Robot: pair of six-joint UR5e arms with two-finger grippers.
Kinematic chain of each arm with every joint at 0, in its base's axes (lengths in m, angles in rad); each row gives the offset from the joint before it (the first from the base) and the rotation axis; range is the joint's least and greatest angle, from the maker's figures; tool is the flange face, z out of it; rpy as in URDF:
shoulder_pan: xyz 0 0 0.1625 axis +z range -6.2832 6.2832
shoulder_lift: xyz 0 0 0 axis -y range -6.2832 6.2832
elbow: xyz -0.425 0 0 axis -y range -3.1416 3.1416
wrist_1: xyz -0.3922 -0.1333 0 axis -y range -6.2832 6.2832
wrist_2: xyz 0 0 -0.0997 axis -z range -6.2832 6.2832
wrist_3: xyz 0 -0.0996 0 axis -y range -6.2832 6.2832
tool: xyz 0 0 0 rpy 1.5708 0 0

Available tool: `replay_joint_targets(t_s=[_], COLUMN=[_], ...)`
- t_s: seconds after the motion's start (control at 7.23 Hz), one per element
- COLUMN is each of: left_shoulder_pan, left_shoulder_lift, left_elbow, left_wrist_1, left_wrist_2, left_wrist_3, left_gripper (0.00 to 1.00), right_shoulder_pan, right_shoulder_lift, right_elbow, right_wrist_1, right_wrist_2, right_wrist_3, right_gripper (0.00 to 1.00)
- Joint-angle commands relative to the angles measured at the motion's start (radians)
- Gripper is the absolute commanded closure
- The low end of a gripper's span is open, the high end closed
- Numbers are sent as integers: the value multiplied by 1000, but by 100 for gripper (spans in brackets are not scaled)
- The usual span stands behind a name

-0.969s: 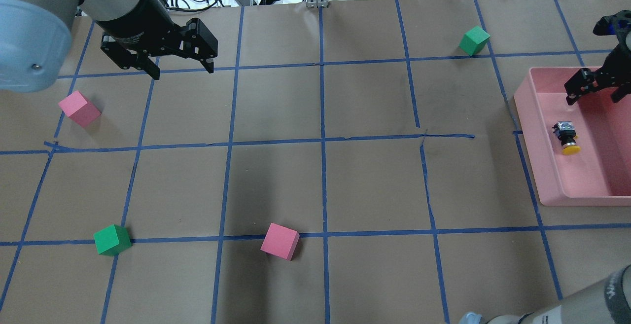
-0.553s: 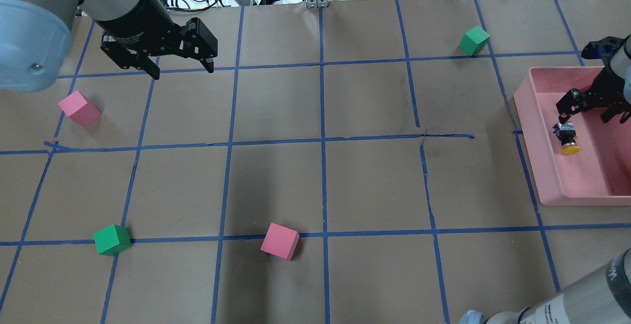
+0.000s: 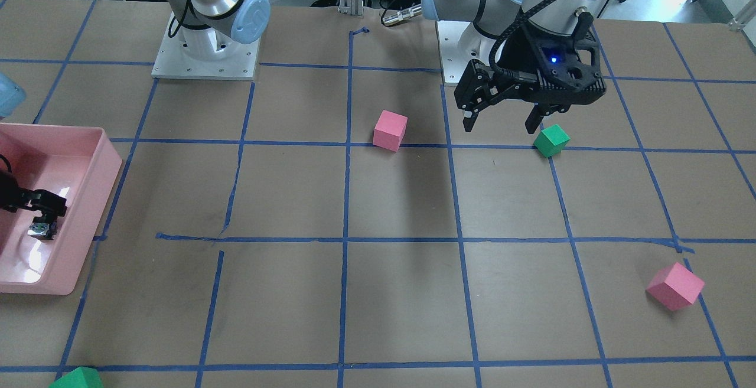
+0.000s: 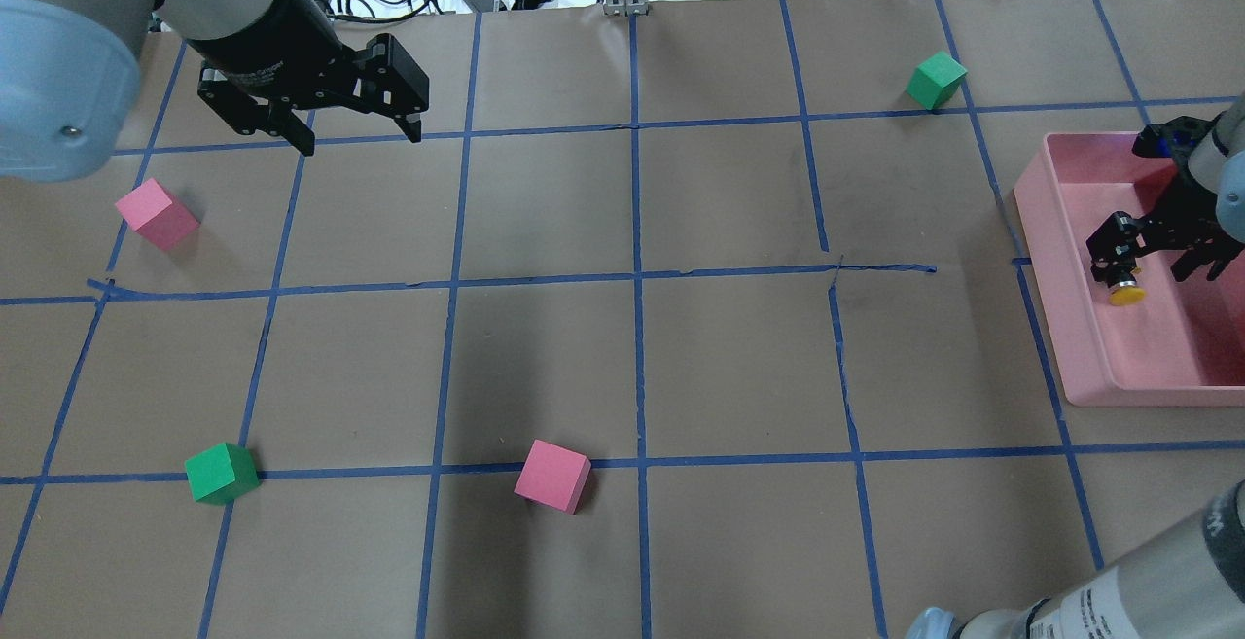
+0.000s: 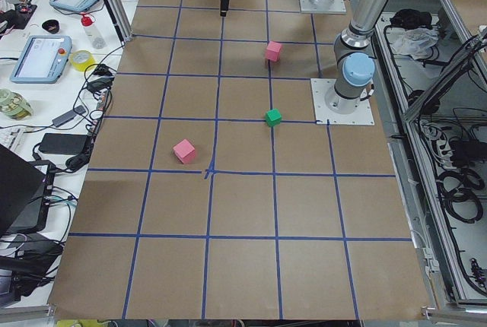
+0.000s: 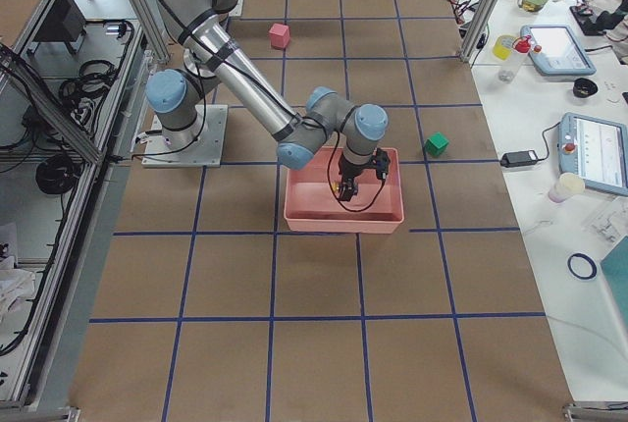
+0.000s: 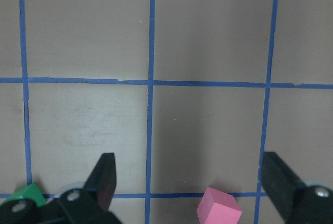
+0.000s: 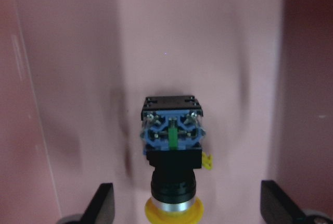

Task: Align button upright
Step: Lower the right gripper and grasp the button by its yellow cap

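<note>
Pink tray (image 4: 1157,347), sideways button (image 4: 1126,289): straddled it with right gripper (image 4: 1148,271) spread wide; hung left gripper (image 4: 362,140) open.

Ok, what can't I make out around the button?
Right wrist view: the bottom edge cuts off the yellow cap of the button.
Overhead: the right pincer hides its base.
Front view: the pincer hides the cap, itself cut by the left edge.
Right side view: too small.

The button (image 8: 171,153) has a yellow cap and black body. The tray (image 4: 1167,347) is pink; the brown table (image 4: 545,211) carries a blue grid.
</note>
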Motion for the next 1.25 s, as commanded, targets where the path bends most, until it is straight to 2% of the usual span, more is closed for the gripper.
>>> replay_joint_targets(t_s=[0.0, 0.42, 0.55, 0.69, 1.11], left_shoulder_pan=[1, 1, 1, 1, 0], left_shoulder_lift=[0, 0, 0, 0, 0], left_elbow=[7, -1, -3, -3, -3], left_wrist_1=[3, 3, 3, 3, 3], left_wrist_2=[45, 43, 42, 43, 48], left_wrist_3=[16, 23, 23, 23, 23], left_gripper=[0, 0, 0, 0, 0], right_shoulder_pan=[-3, -17, -17, -18, -20], right_shoulder_lift=[11, 26, 32, 32, 6], right_elbow=[4, 15, 16, 16, -3], right_wrist_1=[0, 0, 0, 1, 11], right_wrist_2=[-28, -26, -25, -25, -22], right_wrist_3=[-4, -4, -4, -5, -5], right_gripper=[0, 0, 33, 99, 100])
